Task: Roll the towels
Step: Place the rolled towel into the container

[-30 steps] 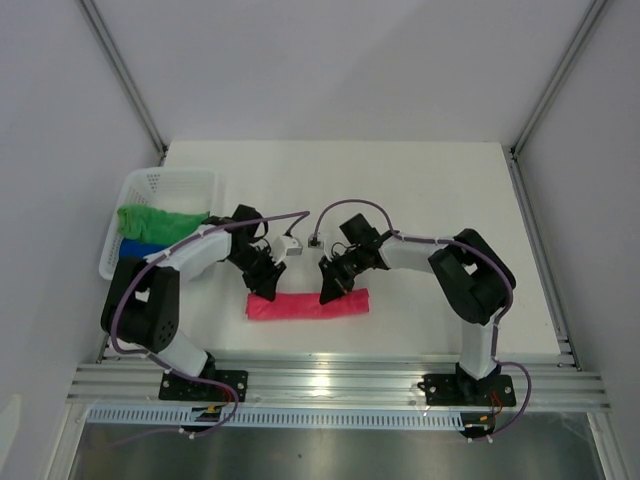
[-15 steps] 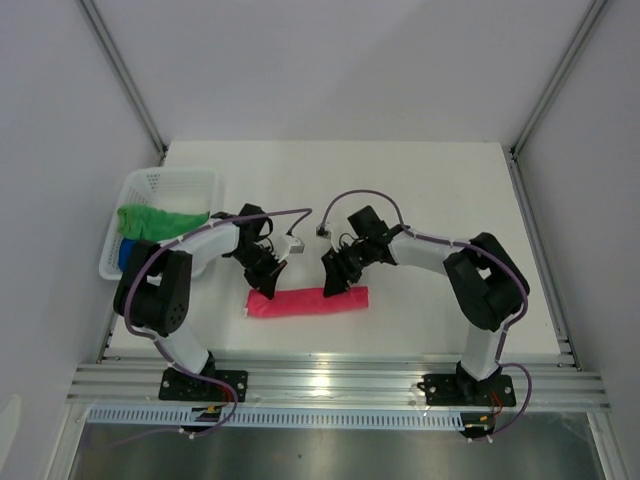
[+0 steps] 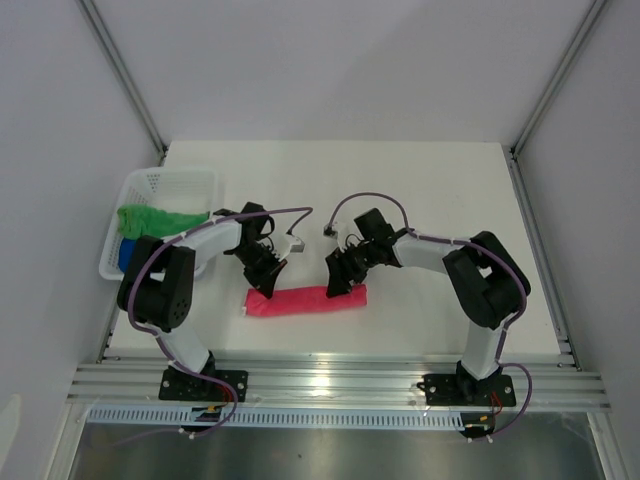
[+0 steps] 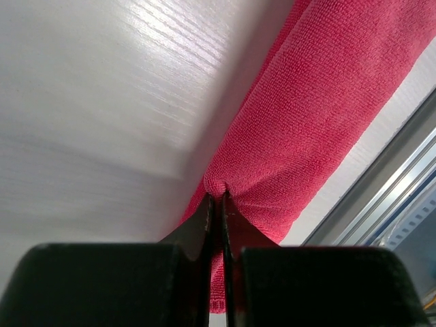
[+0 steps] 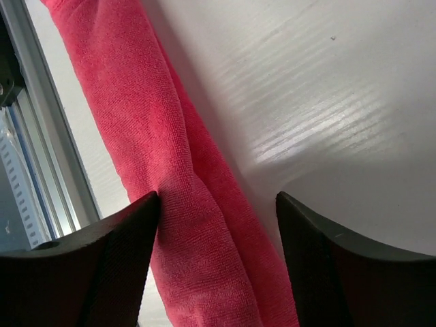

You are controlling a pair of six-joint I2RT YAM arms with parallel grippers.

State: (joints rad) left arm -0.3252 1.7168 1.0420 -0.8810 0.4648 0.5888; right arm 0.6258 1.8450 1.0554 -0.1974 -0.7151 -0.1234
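Your left gripper (image 4: 216,199) is clenched on the pink-red towel (image 4: 320,102). Its two fingers meet, with a small pucker of cloth nipped between their tips near the left end of the roll.

Your right gripper (image 5: 218,204) is released, jaws wide and astride the same roll toward its right end. One finger (image 5: 116,259) touches the cloth; the other stands clear of it over bare table (image 3: 420,190).

The pink-red towel lies as one long roll on the table, crosswise between the two grippers and near the front rail (image 3: 330,380).

The green towel (image 3: 160,219) lies rolled in the white basket (image 3: 170,180) at the table's left edge. The blue towel (image 3: 127,252) sits just beside it on the near side, partly hidden by the left arm.
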